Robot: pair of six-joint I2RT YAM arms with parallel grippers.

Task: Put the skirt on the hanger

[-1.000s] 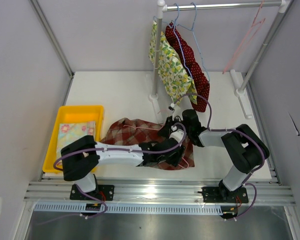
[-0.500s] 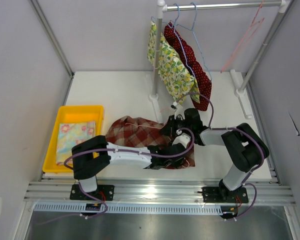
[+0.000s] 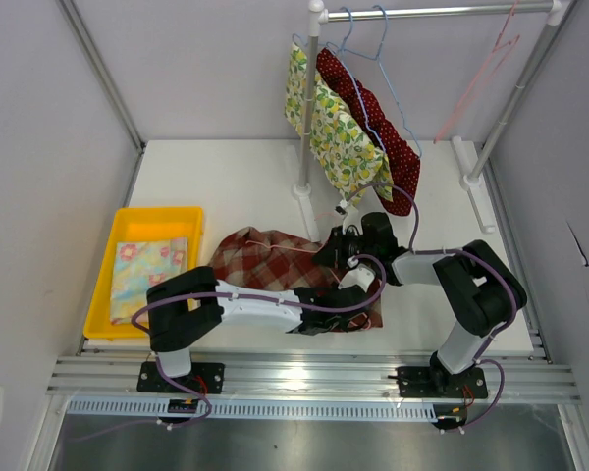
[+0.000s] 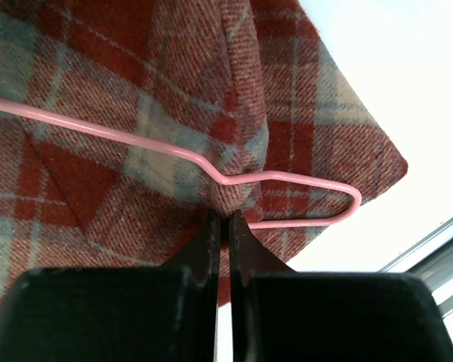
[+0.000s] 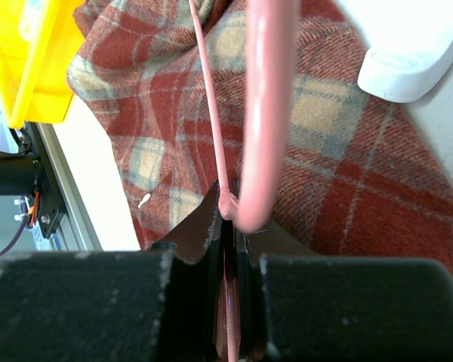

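Note:
The red plaid skirt (image 3: 265, 263) lies crumpled on the white table in front of both arms. A thin pink wire hanger (image 4: 287, 177) rests on top of it, one bent end near the skirt's corner. My left gripper (image 4: 226, 215) is shut, its tips pinching a raised fold of the skirt (image 4: 98, 90) just under that wire. In the top view this left gripper (image 3: 346, 302) sits at the skirt's right end. My right gripper (image 5: 230, 204) is shut on the hanger (image 5: 268, 90) at its neck, above the skirt (image 5: 362, 188); from above, the right gripper (image 3: 336, 252) is close beside the left one.
A yellow tray (image 3: 118, 221) holding a folded floral cloth (image 3: 147, 270) stands at the left. Behind stands a clothes rack, its pole (image 3: 309, 108) carrying a lemon-print garment (image 3: 339, 137) and a red dotted one (image 3: 373, 128). A spare pink hanger (image 3: 481, 69) hangs on the rail.
My left gripper has lowered onto the skirt, and its jaws have gone from open to shut on the fabric. The right gripper has stayed on the hanger.

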